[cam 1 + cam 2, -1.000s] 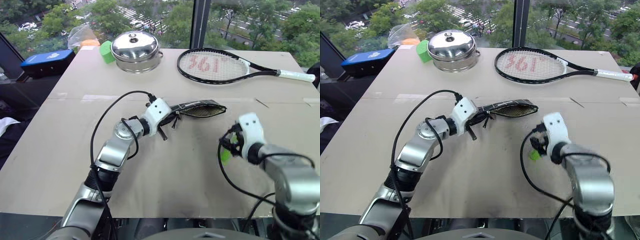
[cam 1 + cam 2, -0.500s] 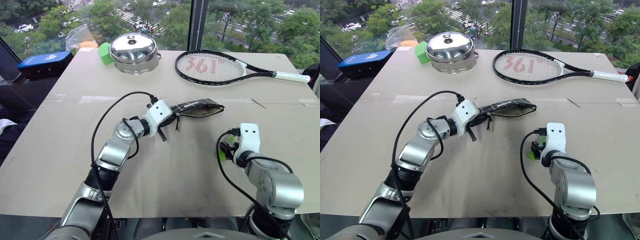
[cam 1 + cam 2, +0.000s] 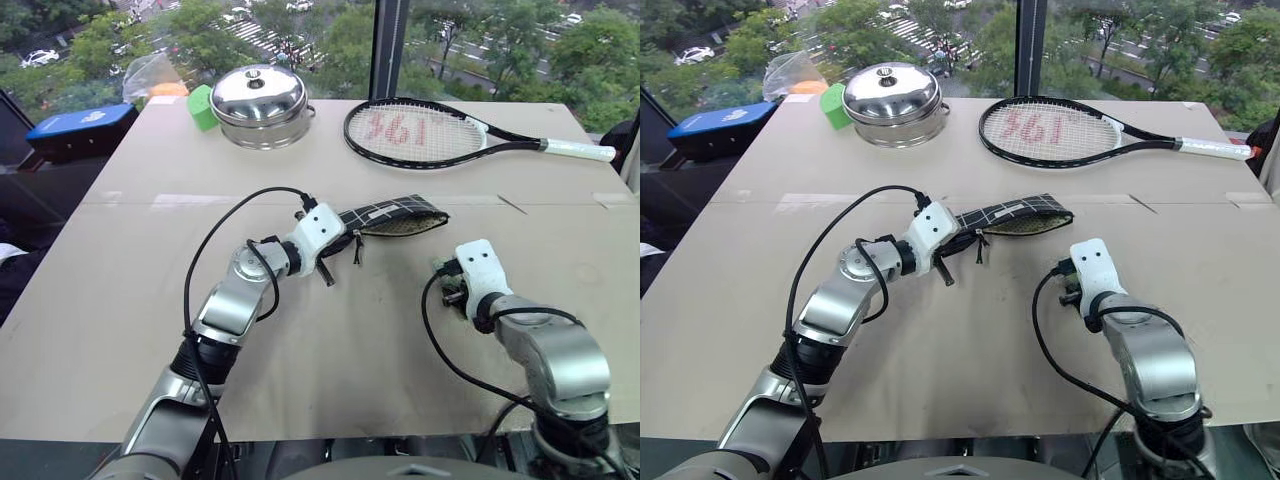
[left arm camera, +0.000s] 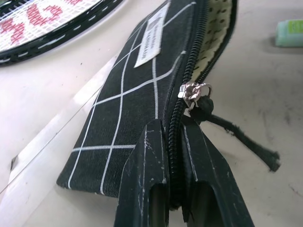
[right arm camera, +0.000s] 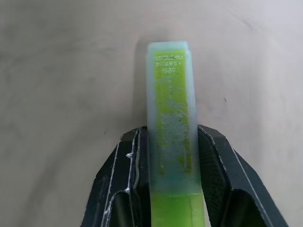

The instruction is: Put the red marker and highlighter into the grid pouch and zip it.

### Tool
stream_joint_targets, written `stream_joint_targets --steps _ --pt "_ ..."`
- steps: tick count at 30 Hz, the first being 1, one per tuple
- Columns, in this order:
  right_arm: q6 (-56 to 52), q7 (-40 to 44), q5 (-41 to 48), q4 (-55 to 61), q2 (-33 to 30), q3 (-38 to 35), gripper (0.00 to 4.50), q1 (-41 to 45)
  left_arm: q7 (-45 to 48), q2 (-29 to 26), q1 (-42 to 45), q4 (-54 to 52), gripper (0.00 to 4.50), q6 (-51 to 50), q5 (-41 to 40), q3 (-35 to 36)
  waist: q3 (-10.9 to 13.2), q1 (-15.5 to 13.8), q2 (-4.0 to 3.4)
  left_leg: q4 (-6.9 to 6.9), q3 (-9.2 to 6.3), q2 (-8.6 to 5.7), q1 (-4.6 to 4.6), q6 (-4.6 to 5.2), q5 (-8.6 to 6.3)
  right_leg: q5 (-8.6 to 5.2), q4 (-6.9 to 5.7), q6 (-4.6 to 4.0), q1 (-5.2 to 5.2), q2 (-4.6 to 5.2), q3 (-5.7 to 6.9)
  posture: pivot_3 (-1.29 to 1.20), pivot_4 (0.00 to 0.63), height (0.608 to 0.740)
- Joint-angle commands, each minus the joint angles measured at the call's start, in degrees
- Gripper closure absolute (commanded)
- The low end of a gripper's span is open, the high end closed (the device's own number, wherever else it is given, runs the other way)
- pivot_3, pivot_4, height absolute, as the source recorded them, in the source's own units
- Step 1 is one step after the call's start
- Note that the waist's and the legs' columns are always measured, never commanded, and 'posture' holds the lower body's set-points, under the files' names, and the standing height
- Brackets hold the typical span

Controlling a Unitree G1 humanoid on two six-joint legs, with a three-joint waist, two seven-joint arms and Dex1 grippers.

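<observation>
In the lower right of the head view, the right gripper pinches the highlighter from both sides. Its pale green cap sticks out past the black fingers, low over the bare table. So the highlighter looks picked up, but it is not in the pouch yet. A bit farther up, near the middle of the picture, the left gripper is pressed together on the zipper end of the grid pouch. It holds the pouch up on its edge with the mouth gaping toward the right. The zipper pull sits just past the fingers, so the zipping is still left. I cannot find the red marker; it may be inside already. Far back lie a racket and a shiny pot.
</observation>
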State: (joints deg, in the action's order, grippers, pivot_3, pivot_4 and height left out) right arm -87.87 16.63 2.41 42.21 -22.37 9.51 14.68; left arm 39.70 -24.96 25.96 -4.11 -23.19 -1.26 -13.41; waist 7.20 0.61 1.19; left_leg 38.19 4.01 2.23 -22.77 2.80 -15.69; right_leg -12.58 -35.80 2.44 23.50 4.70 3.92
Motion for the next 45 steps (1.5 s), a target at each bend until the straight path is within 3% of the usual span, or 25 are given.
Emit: stream_joint_targets --steps 1,3,6,14,18,21,23,26,28,33,35,40,45 --pt "9.90 8.70 3.54 4.80 -13.36 4.75 3.71 4.75 0.19 0.36 -0.04 -2.99 4.50 1.20 -0.67 0.44 0.19 0.03 -0.19 0.02 0.02 -0.02 -0.02 0.02 -0.01 0.00 0.02 0.01 0.00 0.03 -0.02 0.00 0.150 0.740" --pt "14.05 13.11 4.81 4.64 -20.21 7.17 3.71 8.24 0.66 0.47 -0.21 -3.28 4.50 1.46 -0.87 0.18 0.21 0.06 -0.16 0.02 0.03 -0.05 -0.02 0.05 -0.03 0.00 0.07 0.02 0.00 0.08 -0.04 0.00 0.150 0.740" --pt "16.26 17.15 6.83 2.00 -23.59 9.27 3.71 14.54 1.48 0.56 -0.15 -3.55 4.50 1.99 -0.97 -0.37 0.24 0.08 -0.09 0.03 0.02 -0.02 -0.01 0.06 -0.03 -0.01 0.08 0.02 0.00 0.04 -0.02 0.00 0.150 0.740" --pt "22.55 21.04 4.05 -14.12 -21.55 20.87 3.71 28.82 4.88 0.77 -1.03 -5.94 4.50 6.08 -1.41 -2.20 0.26 -0.18 -0.07 0.06 0.04 0.02 -0.06 0.07 -0.03 0.00 0.07 0.01 0.00 0.14 -0.01 0.00 0.150 0.740" --pt "34.38 23.78 -3.00 -24.91 -20.10 29.42 3.71 34.04 6.54 0.99 -2.41 -7.65 4.50 7.88 -2.46 -2.56 0.27 -0.10 -0.07 0.09 0.10 -0.02 -0.08 0.11 -0.06 0.01 0.07 0.02 0.01 0.18 -0.04 0.00 0.150 0.740" --pt "44.06 25.52 -6.16 -34.25 -16.54 31.13 3.71 37.21 6.81 1.27 -3.04 -8.66 4.50 7.10 -3.52 -2.20 0.27 -0.04 -0.08 0.10 0.11 -0.02 -0.08 0.11 -0.05 0.02 0.06 0.04 0.01 0.16 -0.02 0.00 0.150 0.740" --pt "48.49 28.72 -6.34 -38.06 -15.64 30.56 2.67 38.10 6.53 1.19 -3.17 -8.75 4.50 5.97 -3.71 -1.88 0.27 0.02 -0.08 0.11 0.12 -0.03 -0.07 0.11 -0.05 0.02 0.04 0.04 0.01 0.14 -0.03 0.00 0.150 0.740" --pt "47.34 32.02 -3.99 -36.85 -16.77 25.54 1.26 36.81 5.29 1.39 -2.66 -8.16 4.50 3.05 -4.47 -0.49 0.28 -0.35 -0.09 0.11 0.07 0.01 -0.07 0.10 -0.05 0.02 0.03 0.05 0.00 0.14 0.02 0.00 0.150 0.740" --pt "39.47 35.50 2.66 -32.25 -18.43 17.71 0.51 35.27 4.56 1.42 -2.34 -7.47 4.50 1.29 -4.97 0.44 0.28 -0.64 -0.09 0.11 0.09 0.01 -0.08 0.10 -0.05 0.02 0.02 0.05 0.00 0.16 0.02 0.00 0.150 0.740" --pt "14.80 40.67 23.79 -19.76 -18.47 -6.63 0.51 30.86 3.63 2.69 -1.15 -6.43 4.50 -1.92 -6.65 1.37 0.28 -1.46 -0.08 0.13 0.06 0.05 -0.10 0.11 -0.05 0.04 0.00 0.03 -0.02 0.20 0.04 0.00 0.150 0.740" --pt "8.17 39.80 28.74 -14.53 -17.46 -12.22 0.51 27.60 3.48 3.13 -0.80 -5.88 4.50 -2.25 -6.83 1.11 0.25 -1.50 -0.04 0.13 -0.02 0.06 -0.09 0.12 -0.06 0.04 0.00 0.03 -0.06 0.22 0.12 0.00 0.150 0.740" --pt "-0.27 29.14 30.82 -4.52 -7.36 -14.43 0.51 18.92 4.55 3.64 0.55 -3.59 4.50 -2.36 -7.93 1.77 0.24 -1.16 -0.06 0.11 0.01 0.06 -0.02 0.14 -0.08 0.03 -0.03 0.01 -0.06 0.26 0.07 0.00 0.150 0.740" --pt "3.39 13.31 23.41 -8.43 6.32 -11.08 0.51 14.85 5.80 3.09 2.07 -2.17 4.50 -1.99 -8.54 1.76 0.26 -1.33 -0.12 0.14 0.04 0.03 -0.03 0.13 -0.06 0.03 -0.11 0.01 -0.01 0.19 0.01 0.00 0.150 0.740"
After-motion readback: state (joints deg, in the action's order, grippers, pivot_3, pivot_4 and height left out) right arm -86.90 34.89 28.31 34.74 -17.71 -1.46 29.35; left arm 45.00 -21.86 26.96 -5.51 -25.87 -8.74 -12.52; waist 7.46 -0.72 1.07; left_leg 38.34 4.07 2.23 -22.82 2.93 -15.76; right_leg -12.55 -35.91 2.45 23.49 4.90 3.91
